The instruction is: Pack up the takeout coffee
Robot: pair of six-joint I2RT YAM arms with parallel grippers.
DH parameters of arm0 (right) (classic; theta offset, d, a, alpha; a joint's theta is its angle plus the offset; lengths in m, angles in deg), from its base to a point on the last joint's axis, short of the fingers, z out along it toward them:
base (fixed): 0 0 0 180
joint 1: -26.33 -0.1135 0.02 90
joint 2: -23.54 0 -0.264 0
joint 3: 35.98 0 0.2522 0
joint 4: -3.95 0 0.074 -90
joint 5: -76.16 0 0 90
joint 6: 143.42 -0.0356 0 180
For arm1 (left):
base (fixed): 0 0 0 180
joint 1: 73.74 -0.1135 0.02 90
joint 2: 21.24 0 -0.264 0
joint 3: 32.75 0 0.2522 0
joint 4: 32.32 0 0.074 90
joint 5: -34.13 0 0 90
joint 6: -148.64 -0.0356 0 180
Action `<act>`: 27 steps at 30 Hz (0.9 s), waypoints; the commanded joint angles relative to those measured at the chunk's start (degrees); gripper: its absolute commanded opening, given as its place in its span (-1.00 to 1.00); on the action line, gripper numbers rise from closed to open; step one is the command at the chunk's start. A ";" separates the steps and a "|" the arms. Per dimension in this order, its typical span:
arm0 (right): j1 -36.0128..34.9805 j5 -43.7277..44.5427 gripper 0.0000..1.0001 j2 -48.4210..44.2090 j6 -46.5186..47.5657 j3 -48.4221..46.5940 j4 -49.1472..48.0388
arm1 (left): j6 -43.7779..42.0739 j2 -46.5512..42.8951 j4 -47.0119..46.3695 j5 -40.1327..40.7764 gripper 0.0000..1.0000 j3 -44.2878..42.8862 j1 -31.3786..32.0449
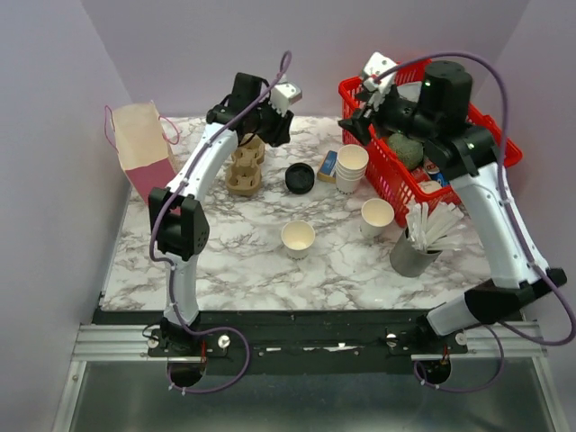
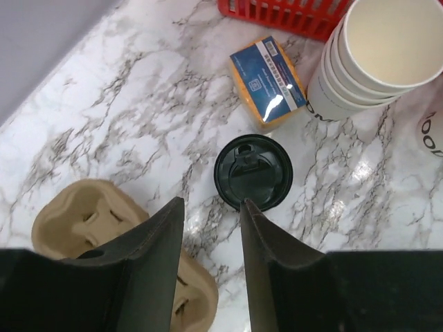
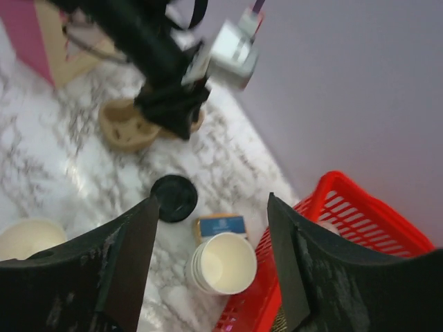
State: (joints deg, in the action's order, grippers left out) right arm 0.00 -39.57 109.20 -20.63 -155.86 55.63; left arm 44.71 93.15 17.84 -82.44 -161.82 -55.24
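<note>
- While your left arm reaches across the marble table point(image 1: 234, 261), the left gripper point(image 2: 211, 207) hangs well above the table, pointing towards the black lid beside the cardboard cup carrier point(image 1: 245, 171). Its fingers are parted by a narrow gap with nothing between them, and that placing suggests the lid is what it is lining up for
- Your right gripper point(image 3: 211, 204) is spread wide and empty. It is raised at the left end of the red basket point(image 1: 396, 180), and its camera looks down across the table towards the left arm
- Nothing here is yet a lidded drink. The black lid point(image 2: 252, 171) sits on the marble between the carrier and the stack of cups point(image 1: 351, 168), touching neither, and no cup shows beneath it
- Two open white cups stand nearer to you, the centre cup point(image 1: 299, 238) and the right-hand cup point(image 1: 377, 216). Both are well apart from the lid, and you cannot tell from these views which one is meant to take it
- A blue and yellow packet point(image 2: 268, 81) lies just beyond the lid, beside the stack
- A pink and tan paper bag point(image 1: 139, 148) stands at the far left edge near the carrier, probably so the packed drink can go there
- Judged from this layout, packing has hardly begun: cup, lid and carrier all sit apart
</note>
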 commanded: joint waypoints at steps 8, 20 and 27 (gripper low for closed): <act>3.65 20.95 0.51 -12.88 -15.39 9.26 -0.99 | -15.03 10.23 10.63 -0.78 0.18 -7.81 5.49; 11.03 20.38 0.49 -13.42 -18.29 15.16 -1.88 | 13.14 16.74 3.42 10.64 -0.03 -8.81 8.91; 12.79 18.44 0.49 -12.55 -19.44 16.13 -1.61 | 15.08 17.62 2.62 12.85 0.09 -7.65 11.55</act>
State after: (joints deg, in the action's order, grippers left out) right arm 11.89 -19.90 96.00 -38.46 -140.80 54.23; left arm 55.62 110.29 21.71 -73.26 -169.36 -45.91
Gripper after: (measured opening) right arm 0.747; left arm 0.540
